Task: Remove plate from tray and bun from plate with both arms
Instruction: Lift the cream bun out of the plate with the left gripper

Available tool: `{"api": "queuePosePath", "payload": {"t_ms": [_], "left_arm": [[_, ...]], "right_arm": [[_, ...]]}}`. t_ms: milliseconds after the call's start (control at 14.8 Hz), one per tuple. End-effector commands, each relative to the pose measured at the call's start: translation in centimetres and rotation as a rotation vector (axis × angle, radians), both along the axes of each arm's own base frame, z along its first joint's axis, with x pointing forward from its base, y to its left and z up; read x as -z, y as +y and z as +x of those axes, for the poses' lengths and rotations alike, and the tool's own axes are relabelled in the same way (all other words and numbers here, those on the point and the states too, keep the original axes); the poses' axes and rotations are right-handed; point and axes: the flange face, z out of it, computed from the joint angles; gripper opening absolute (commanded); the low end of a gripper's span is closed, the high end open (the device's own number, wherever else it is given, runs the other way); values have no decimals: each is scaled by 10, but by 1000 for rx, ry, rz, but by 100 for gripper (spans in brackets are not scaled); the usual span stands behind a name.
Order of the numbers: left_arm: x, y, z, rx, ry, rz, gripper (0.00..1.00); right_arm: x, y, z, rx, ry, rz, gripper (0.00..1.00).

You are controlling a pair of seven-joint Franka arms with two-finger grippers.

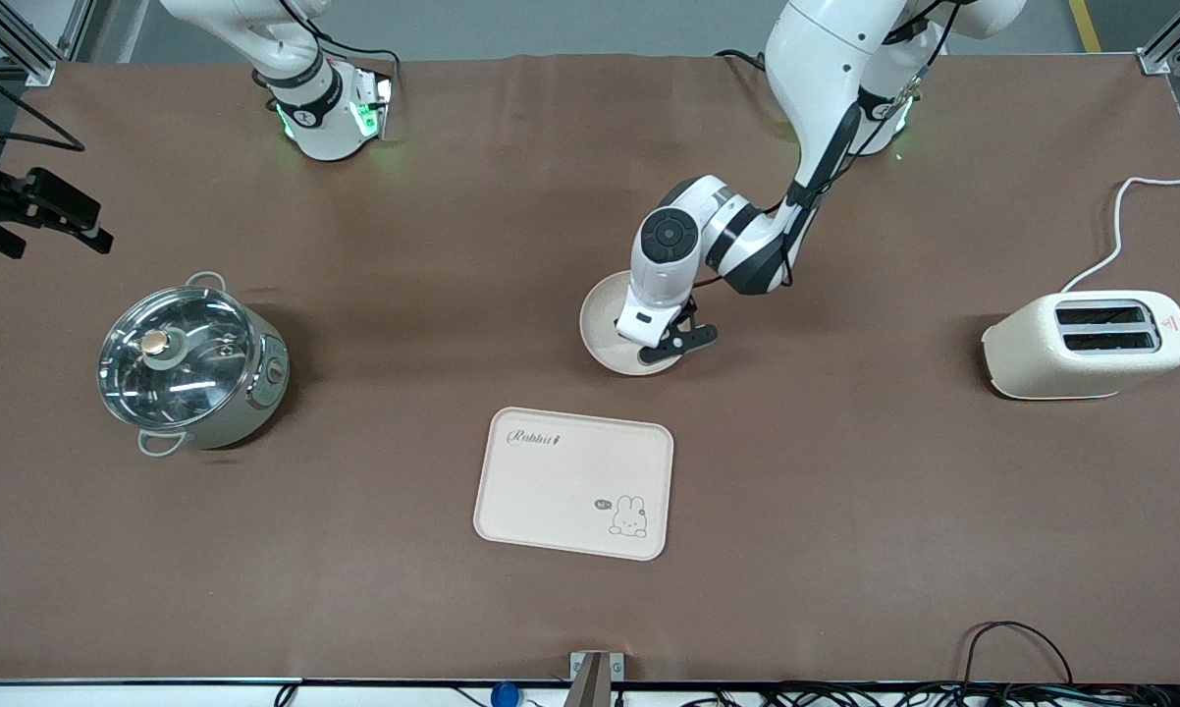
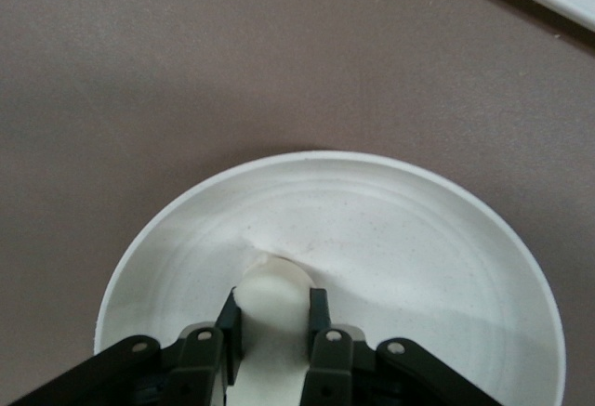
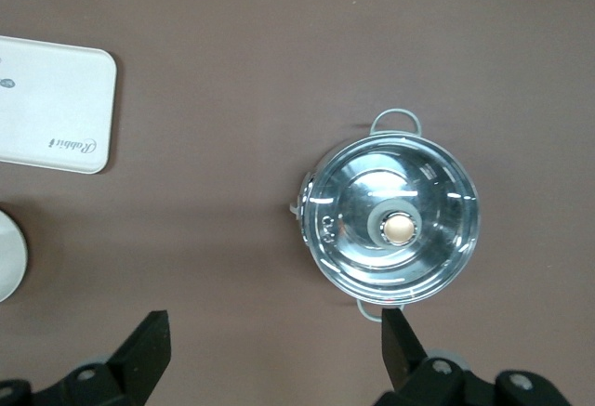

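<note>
Left jaws [image 2: 271, 327]: squeezed tight on the bun [image 2: 271, 299], one finger on each side.
Bun: sits in the plate [image 2: 418, 239], right between the jaws (so the way out looks like straight up).
Plate: on the counter [image 1: 845, 471], off the tray [image 1: 575, 483], farther from the front camera than it.
Right jaws [image 3: 274, 355]: wide open, holding nothing, waiting up high over the pot [image 3: 395, 229].
Nearer arm: the left one.

Two white jointed arms [image 1: 826, 79] with black joint bands — green lights glowing at their bases, black cables trailing alongside.
</note>
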Motion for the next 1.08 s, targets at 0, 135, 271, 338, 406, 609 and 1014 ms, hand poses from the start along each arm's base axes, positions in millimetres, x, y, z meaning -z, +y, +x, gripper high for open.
{"api": "queuePosePath", "payload": {"t_ms": [0,135,271,338,406,609,1014], "left_arm": [[5,3,-3,13,-12,9,28],[4,3,-1,11,-15,7,29],[-7,6,5,9,-21,2,30],[-18,10,10,14,-30,-4,30],[-31,16,15,20,-21,6,30],[-98,52,60,2,-26,12,30],[-154,201,172,78,-58,-48,33]], "right_arm": [[2,0,4,32,11,-45,100],[4,-7,4,28,18,-36,100],[15,-10,2,34,50,-22,100],[16,-11,2,36,56,-21,100],[17,-12,1,37,59,-21,100],[16,-11,2,35,52,-32,100],[6,-12,2,48,35,-34,100]]}}
